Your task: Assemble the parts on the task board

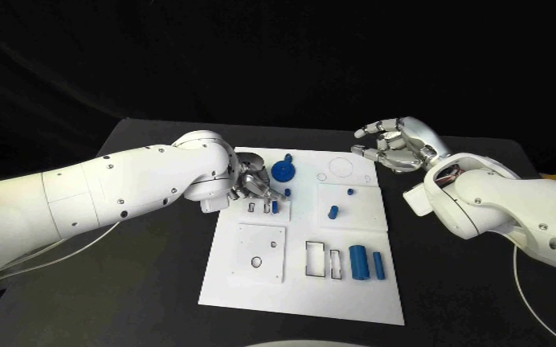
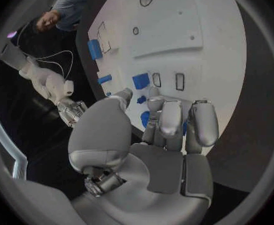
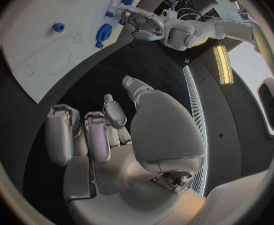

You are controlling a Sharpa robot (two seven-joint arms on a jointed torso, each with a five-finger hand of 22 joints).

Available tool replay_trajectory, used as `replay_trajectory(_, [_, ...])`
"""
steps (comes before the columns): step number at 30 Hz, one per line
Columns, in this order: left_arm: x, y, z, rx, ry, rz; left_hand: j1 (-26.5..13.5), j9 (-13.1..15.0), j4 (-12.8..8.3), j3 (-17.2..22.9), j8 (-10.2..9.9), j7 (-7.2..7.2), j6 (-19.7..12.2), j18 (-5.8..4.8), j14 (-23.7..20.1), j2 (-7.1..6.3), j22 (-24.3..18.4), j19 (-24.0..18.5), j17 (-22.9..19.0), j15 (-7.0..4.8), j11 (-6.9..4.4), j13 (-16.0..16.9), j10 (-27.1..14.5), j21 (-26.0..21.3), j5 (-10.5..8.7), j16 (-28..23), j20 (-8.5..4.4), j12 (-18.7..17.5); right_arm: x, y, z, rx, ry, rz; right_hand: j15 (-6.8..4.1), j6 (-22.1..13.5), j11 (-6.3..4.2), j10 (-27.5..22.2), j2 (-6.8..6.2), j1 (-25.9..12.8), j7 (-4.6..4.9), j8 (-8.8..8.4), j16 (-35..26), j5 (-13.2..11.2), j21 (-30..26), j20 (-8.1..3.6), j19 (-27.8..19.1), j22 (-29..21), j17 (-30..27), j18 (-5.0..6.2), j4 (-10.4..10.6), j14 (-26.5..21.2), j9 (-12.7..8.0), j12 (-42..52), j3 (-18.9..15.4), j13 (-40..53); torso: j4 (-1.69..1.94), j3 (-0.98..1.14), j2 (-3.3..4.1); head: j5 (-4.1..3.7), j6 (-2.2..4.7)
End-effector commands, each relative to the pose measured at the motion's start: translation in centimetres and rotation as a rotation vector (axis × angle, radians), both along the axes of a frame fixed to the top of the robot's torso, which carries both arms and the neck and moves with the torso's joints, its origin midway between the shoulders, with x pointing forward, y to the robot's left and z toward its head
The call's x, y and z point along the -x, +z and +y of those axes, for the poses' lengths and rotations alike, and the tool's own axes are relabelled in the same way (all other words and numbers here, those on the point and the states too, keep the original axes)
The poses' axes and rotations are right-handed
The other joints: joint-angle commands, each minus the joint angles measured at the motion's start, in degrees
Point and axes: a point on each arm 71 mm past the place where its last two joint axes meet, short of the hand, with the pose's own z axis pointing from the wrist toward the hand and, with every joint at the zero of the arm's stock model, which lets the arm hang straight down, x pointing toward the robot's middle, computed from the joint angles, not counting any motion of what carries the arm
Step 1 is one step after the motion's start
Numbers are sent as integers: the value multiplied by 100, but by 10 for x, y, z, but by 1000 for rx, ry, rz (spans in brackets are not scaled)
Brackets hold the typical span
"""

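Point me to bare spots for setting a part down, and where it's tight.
Free: the black table left of the task board, the board's near strip below the blue cylinder, and the table's near right corner. Crowded: the board's far left, where the left hand works beside the blue round part.

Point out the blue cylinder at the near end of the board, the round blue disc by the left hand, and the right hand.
blue cylinder [image 1: 359,263], head view, middle of its side.
round blue disc [image 1: 284,173], head view, its top face.
right hand [image 1: 396,145], head view, its palm.
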Motion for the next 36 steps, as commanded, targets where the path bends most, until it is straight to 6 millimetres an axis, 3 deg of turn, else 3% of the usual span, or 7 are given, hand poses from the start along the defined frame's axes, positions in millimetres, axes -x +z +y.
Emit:
replay_trajectory(1, [1, 0, -3, -9, -23, 19, 62, 12, -1, -24, 22, 10, -43, -61, -11, 0, 5, 26, -7, -46, 7, -9, -49, 28, 2, 23, 3, -22, 0, -2, 2, 5, 13, 17, -41, 27, 1, -43, 30, 4, 3, 40, -28, 33, -25, -17, -8, 772, 583, 75, -2, 382, -12, -34, 48, -21, 0, 4, -5, 0, -18])
replay_trajectory(13, [2, -2, -3, -16, -42, 37, 276, 86, -9, 3, 31, 7, -53, -67, -12, 60, 43, 35, -12, -46, 4, 17, -61, 45, 20, 24, 6, 18, -1, -4, 4, 7, 17, 28, -42, 28, -1, -43, 32, 7, 2, 43, -34, 46, -28, -19, -8, 771, 566, 75, -1, 378, -14, -36, 58, -22, 0, 1, 0, 7, -42])
replay_trajectory(19, [3, -2, -4, -3, -41, 49, 615, 146, -18, 183, 1, -8, -58, -69, -11, 141, 69, 35, -15, -56, -10, 25, -75, 57, 22, 26, 7, 42, -1, -5, 5, 8, 16, 31, -44, 28, -3, -42, 32, 20, 0, 47, -43, 60, -40, -21, -15, 762, 543, 79, -7, 373, -17, -36, 74, -23, 3, 1, -2, 10, -74])
replay_trajectory(24, [3, -1, -4, 24, -31, 54, 1110, 206, -46, 762, -76, -34, -56, -71, -10, 155, 98, 33, -22, -90, -40, 22, -90, 70, 31, 27, -8, 53, -2, -6, 4, 10, 14, 32, -44, 28, -3, -42, 32, 20, 0, 47, -43, 60, -40, -21, -15, 762, 543, 79, -7, 373, -17, -36, 74, -23, 3, -1, -3, 9, -89])
replay_trajectory(29, [3, 1, -4, 59, -22, 46, 1285, 295, -86, 1628, -103, -56, -11, -77, -8, -99, 144, 49, -24, -112, -72, 41, -45, 90, 32, 32, -26, 82, -3, -7, 4, 18, 14, 29, -46, 30, -5, -36, 32, 36, -1, 51, -46, 75, -40, -23, -12, 763, 538, 78, -16, 371, -20, -33, 94, -19, 2, -3, -4, 11, -98])
replay_trajectory(34, [4, 1, -3, 112, 2, 72, 1248, 550, -430, 2803, 8, -53, -60, -93, -9, -212, 233, 92, -27, -110, -73, 65, 58, 126, -11, 35, -41, 107, -3, -9, 4, 22, 13, 32, -46, 30, -5, -36, 32, 36, -1, 51, -46, 75, -40, -23, -12, 763, 538, 78, -16, 371, -20, -33, 94, -19, 0, 3, -1, 11, -106])
replay_trajectory(36, [4, 1, -2, 125, 10, 81, 1135, 638, -537, 3032, 55, -48, -79, -95, -9, -228, 246, 95, -28, -103, -62, 67, 83, 131, -29, 36, -38, 113, -3, -9, 4, 23, 12, 32, -46, 30, -5, -36, 32, 36, -1, 51, -46, 75, -40, -23, -12, 763, 538, 78, -16, 371, -20, -33, 94, -19, 0, 1, 0, 9, -107])
